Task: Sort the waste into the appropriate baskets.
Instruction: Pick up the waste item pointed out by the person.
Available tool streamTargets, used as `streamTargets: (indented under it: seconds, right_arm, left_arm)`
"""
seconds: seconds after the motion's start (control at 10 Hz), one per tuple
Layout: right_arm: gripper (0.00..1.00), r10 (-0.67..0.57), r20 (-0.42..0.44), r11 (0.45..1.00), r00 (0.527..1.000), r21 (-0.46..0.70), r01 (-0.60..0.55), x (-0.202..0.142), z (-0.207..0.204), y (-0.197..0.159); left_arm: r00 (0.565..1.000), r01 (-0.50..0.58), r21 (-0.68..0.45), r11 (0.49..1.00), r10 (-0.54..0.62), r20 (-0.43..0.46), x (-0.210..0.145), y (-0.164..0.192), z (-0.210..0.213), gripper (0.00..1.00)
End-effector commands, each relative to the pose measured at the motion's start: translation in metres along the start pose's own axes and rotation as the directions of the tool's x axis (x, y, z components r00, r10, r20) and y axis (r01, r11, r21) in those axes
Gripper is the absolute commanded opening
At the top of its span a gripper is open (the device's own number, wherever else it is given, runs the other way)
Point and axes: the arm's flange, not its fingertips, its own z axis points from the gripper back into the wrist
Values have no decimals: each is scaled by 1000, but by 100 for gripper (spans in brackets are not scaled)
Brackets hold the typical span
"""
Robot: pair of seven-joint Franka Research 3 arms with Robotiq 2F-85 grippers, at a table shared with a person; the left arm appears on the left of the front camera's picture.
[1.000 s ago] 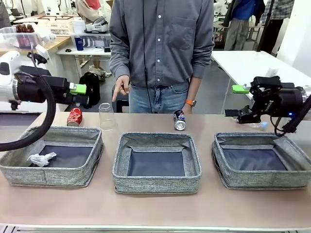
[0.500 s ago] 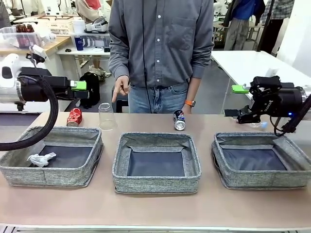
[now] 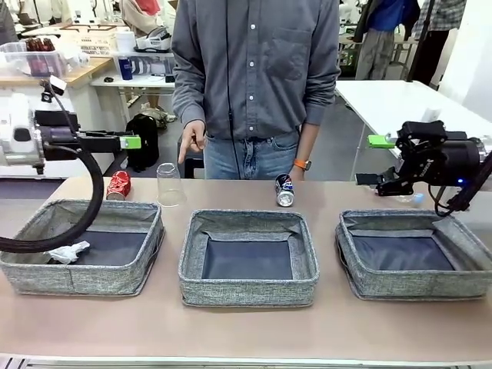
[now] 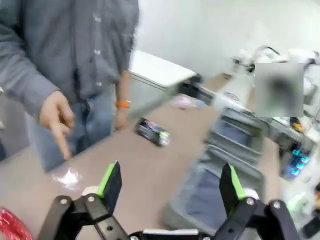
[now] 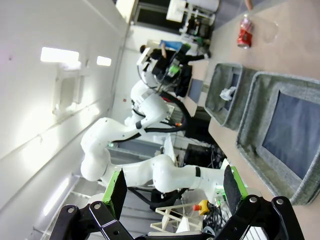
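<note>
Your left gripper (image 4: 170,176) and right gripper (image 5: 175,182) both hang in the air, jaws apart and empty. The paper wad (image 3: 68,252) lies in the left basket (image 3: 115,211). The red can (image 3: 118,185), cup (image 3: 167,184) and blue can (image 3: 284,190) lie on the table (image 3: 246,330) behind the baskets.
</note>
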Motion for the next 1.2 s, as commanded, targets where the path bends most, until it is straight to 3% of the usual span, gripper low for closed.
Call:
streamTargets:
  seconds: [0.0,0.1,0.2,0.3,0.4,0.6,0.7,1.0,1.1]
  right_arm:
    - [100,25,-6,1000,1000,4,-25,-1,1,0]
    - [100,25,-6,1000,1000,4,-25,-1,1,0]
    - [100,25,-6,1000,1000,4,-25,-1,1,0]
    - [100,25,-6,1000,1000,4,-25,-1,1,0]
    - [100,25,-6,1000,1000,4,-25,-1,1,0]
    - [100,25,-6,1000,1000,4,-25,-1,1,0]
    - [100,25,-6,1000,1000,4,-25,-1,1,0]
    - [100,25,-6,1000,1000,4,-25,-1,1,0]
    - [100,25,-6,1000,1000,4,-25,-1,1,0]
  left_arm:
    - [934,326,221,919,-350,76,-31,40,-34,100]
    - [943,300,192,934,-321,90,-42,60,-40,100]
    - [958,266,218,939,-282,45,-50,79,-41,100]
    - [999,18,213,977,-10,-38,-53,101,-37,100]
    - [960,257,190,948,-272,60,-37,61,-24,100]
    - [960,257,190,948,-272,60,-37,61,-24,100]
    - [976,208,207,956,-218,25,-54,83,-33,100]
    - [984,174,50,983,-175,12,-65,123,-34,100]
    - [979,201,-66,977,-201,21,-66,128,-36,100]
